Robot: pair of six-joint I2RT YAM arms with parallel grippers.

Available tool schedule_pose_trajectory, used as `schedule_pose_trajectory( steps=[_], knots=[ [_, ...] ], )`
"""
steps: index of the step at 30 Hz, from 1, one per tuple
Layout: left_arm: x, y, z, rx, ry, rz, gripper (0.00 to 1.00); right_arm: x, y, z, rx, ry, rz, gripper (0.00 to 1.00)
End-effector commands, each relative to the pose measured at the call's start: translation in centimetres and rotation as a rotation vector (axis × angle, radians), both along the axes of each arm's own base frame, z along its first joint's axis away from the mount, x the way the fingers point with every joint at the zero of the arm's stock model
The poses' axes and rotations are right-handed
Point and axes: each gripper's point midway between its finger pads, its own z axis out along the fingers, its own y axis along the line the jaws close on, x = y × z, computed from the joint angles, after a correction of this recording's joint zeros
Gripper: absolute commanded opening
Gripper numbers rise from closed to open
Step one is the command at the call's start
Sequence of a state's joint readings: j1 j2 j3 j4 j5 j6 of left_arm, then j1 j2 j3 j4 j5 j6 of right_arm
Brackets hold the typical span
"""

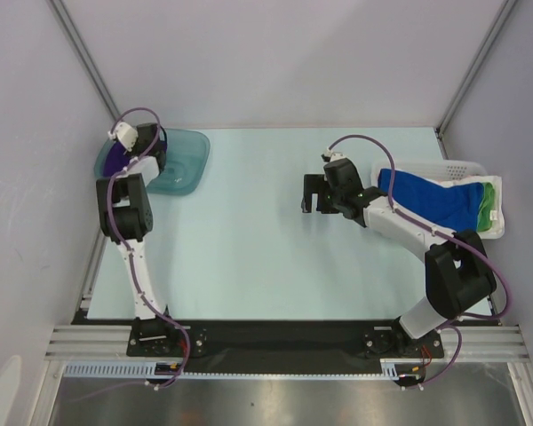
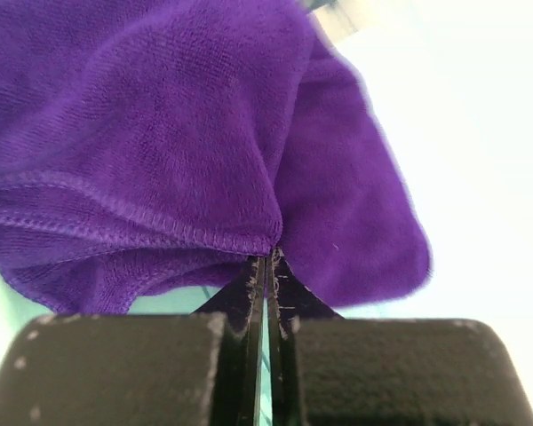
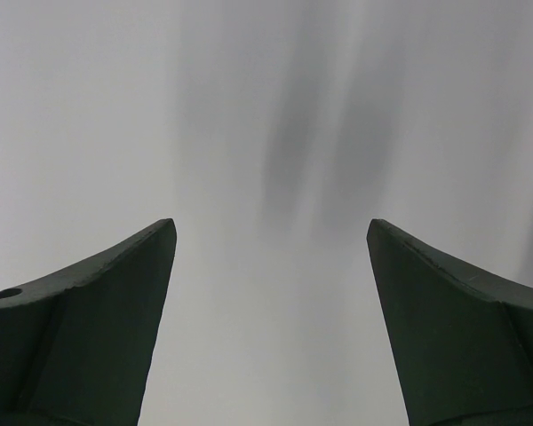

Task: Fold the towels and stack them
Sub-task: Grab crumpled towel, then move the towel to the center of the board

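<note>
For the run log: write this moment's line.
left tool: shut on purple towel | right tool: open, empty | blue towel: in white basket

You are getting wide passage across the middle of the table [image 1: 249, 257], where nothing is standing. The teal tub [image 1: 185, 160] and the purple towel [image 1: 115, 161] are filling the far-left corner under the left arm [image 1: 129, 213]. The white basket [image 1: 453, 165] is crowding the right edge, just beside the right arm [image 1: 400, 226]. Walls [image 1: 35, 133] are closing in on three sides.

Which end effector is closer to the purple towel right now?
Left. The left end effector is shut on the purple towel at the teal tub; the right end effector hangs open across the table, beside the white basket.
</note>
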State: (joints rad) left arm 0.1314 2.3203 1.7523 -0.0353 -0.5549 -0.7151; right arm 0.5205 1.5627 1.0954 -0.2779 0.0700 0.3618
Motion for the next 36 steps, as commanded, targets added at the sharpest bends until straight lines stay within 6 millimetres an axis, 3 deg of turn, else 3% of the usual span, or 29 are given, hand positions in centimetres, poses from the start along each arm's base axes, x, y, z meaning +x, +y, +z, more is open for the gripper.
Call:
schedule_pose_trajectory(
  steps=[1, 4, 5, 7, 8, 10, 11, 13, 14, 16, 18, 19, 20, 22, 26, 31, 33, 35, 36],
  knots=[
    [2.0, -1.8, 13.5, 0.113, -0.345, -0.081, 0.00, 1.3, 0.8, 2.1, 0.024, -0.059, 0.015, 0.94],
    [0.3, -3.9, 16.5, 0.140, -0.444, -0.119, 0.00, 1.4, 0.8, 2.0, 0.025, -0.056, 0.017, 0.94],
    [-0.6, -4.3, 15.2, 0.139, -0.427, -0.125, 0.00, 1.4, 0.9, 2.0, 0.024, -0.055, 0.017, 0.93],
    [-1.6, -5.5, 17.8, 0.150, -0.504, -0.139, 0.00, 1.4, 0.8, 2.1, 0.022, -0.056, 0.017, 0.93],
    [-2.5, -6.1, 16.7, 0.152, -0.490, -0.148, 0.00, 1.3, 0.8, 2.1, 0.022, -0.056, 0.017, 0.93],
    [-3.7, -6.7, 19.2, 0.169, -0.564, -0.150, 0.00, 1.3, 0.7, 2.0, 0.018, -0.055, 0.017, 0.93],
    [-4.3, -7.1, 18.8, 0.177, -0.557, -0.159, 0.00, 1.3, 0.8, 2.2, 0.022, -0.058, 0.018, 0.93],
    [-5.6, -6.9, 21.5, 0.206, -0.631, -0.150, 0.00, 1.3, 0.9, 2.1, 0.025, -0.054, 0.021, 0.93],
    [-6.0, -9.0, 21.4, 0.216, -0.628, -0.190, 0.00, 1.3, 0.9, 2.2, 0.028, -0.057, 0.023, 0.93],
    [-7.1, -9.6, 24.0, 0.243, -0.690, -0.193, 0.00, 1.3, 1.0, 2.1, 0.032, -0.056, 0.027, 0.93],
    [-8.0, -10.5, 24.8, 0.274, -0.701, -0.209, 0.00, 1.2, 1.2, 2.0, 0.033, -0.052, 0.032, 0.93],
    [-8.8, -10.7, 26.5, 0.283, -0.743, -0.208, 0.00, 1.2, 1.2, 1.9, 0.033, -0.052, 0.034, 0.93],
    [-9.4, -11.4, 26.5, 0.297, -0.737, -0.216, 0.00, 1.2, 1.3, 1.9, 0.036, -0.052, 0.035, 0.93],
    [-10.8, -11.9, 28.5, 0.305, -0.793, -0.208, 0.00, 1.3, 1.4, 1.7, 0.038, -0.048, 0.037, 0.93],
    [-13.1, -14.2, 29.8, 0.318, -0.838, -0.229, 0.00, 1.4, 1.6, 1.5, 0.040, -0.048, 0.046, 0.93],
    [-16.7, -16.2, 34.9, 0.367, -0.955, -0.254, 0.00, 1.4, 1.5, 2.1, 0.046, -0.074, 0.048, 0.92],
    [-18.4, -17.4, 37.9, 0.393, -1.004, -0.287, 0.00, 1.3, 1.3, 2.3, 0.047, -0.086, 0.044, 0.92],
    [-19.7, -19.4, 41.5, 0.401, -1.061, -0.344, 0.00, 1.5, 1.2, 3.1, 0.054, -0.110, 0.039, 0.92],
    [-20.1, -20.5, 42.2, 0.403, -1.035, -0.391, 0.00, 1.5, 1.0, 3.3, 0.053, -0.118, 0.027, 0.92]
  ],
)
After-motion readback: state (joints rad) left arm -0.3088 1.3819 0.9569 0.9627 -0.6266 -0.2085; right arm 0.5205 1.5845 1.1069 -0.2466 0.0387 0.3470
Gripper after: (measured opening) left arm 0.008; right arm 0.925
